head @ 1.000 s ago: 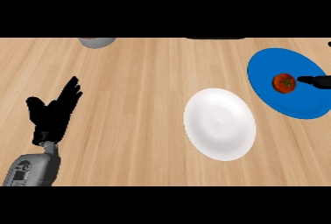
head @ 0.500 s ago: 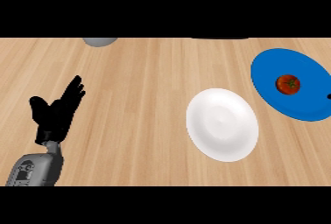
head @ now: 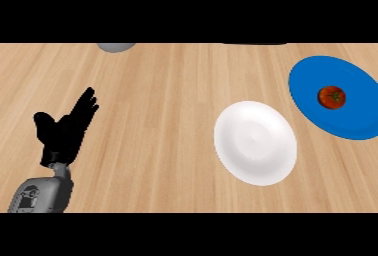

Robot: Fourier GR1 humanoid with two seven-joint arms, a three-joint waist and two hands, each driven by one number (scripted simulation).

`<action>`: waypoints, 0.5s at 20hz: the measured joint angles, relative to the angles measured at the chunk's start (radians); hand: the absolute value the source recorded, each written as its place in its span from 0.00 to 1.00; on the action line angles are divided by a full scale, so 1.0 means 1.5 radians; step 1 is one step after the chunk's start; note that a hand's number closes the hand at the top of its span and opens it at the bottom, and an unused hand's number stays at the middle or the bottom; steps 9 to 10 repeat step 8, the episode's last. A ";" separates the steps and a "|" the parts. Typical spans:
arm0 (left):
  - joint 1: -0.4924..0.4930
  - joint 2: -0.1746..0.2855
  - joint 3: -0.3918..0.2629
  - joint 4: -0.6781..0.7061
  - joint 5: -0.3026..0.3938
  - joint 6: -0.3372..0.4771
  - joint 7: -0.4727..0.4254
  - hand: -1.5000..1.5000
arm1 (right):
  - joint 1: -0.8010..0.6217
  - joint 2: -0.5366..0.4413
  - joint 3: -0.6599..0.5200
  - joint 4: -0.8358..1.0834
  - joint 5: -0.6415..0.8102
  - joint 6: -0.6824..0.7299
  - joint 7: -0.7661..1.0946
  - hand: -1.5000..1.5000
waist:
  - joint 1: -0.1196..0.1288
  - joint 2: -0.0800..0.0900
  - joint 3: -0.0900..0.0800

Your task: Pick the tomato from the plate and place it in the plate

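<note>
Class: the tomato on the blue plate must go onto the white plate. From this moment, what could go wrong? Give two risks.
1. The tomato is round and the white plate looks shallow, so it might roll off once released.
2. The blue plate sits at the view's right edge and the right hand is out of view, so its approach cannot be checked; it could nudge the plate.

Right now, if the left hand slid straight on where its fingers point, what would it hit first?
Probably the grey object at the far edge; the left hand points up-right across the counter toward it, though depth is unclear.
</note>
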 measured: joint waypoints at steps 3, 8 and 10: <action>-0.009 0.007 0.008 0.014 0.004 -0.009 -0.007 0.50 | 0.013 -0.014 0.003 0.008 0.001 -0.002 -0.009 0.00 | 0.002 0.002 0.000; -0.001 0.002 0.006 0.016 0.000 -0.010 -0.023 0.50 | 0.030 -0.037 0.011 0.019 0.006 -0.004 -0.012 0.00 | 0.005 0.003 0.001; -0.001 0.002 0.006 0.016 0.000 -0.010 -0.023 0.50 | 0.030 -0.037 0.011 0.019 0.006 -0.004 -0.012 0.00 | 0.005 0.003 0.001</action>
